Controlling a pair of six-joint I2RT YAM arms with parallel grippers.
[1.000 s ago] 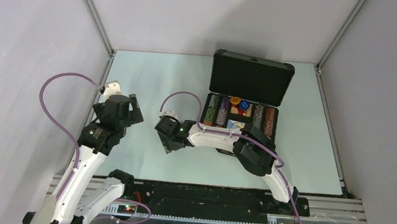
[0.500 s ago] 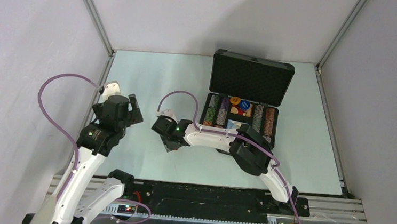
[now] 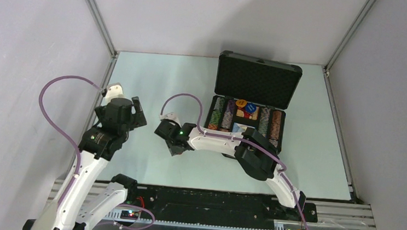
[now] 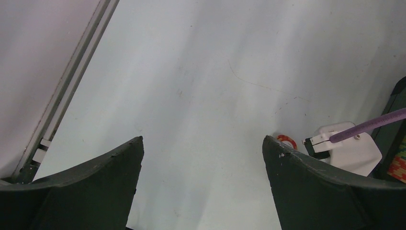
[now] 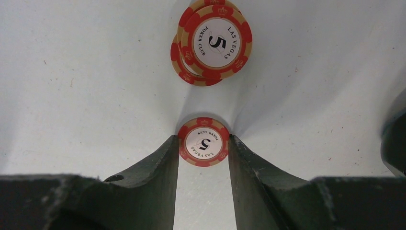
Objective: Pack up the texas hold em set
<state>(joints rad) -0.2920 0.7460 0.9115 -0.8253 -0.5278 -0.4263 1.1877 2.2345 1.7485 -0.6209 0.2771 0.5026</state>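
Observation:
The black case (image 3: pixel 223 56) stands open at the back right, its foam lid upright and multicoloured chip rows (image 3: pixel 222 115) in its base. On the table to its left, in the right wrist view, a small red-white chip (image 5: pixel 203 142) marked 5 sits between my right gripper's fingertips (image 5: pixel 171 143), which touch its two edges. My right gripper (image 5: pixel 203 139) (image 3: pixel 172 146) is low over the table. Three more red-white chips (image 5: pixel 212 41) lie overlapped just beyond it. My left gripper (image 4: pixel 203 139) (image 3: pixel 135 113) hangs wide open over bare table; one chip (image 4: pixel 286 140) peeks past its right finger.
The right arm (image 3: pixel 226 141) stretches leftward across the front of the case. A metal frame rail (image 4: pixel 72 81) runs along the table's left edge, close to the left arm. White walls enclose the table on three sides.
My right gripper has shifted slightly left and its jaws have narrowed onto the single chip. The left arm has not moved.

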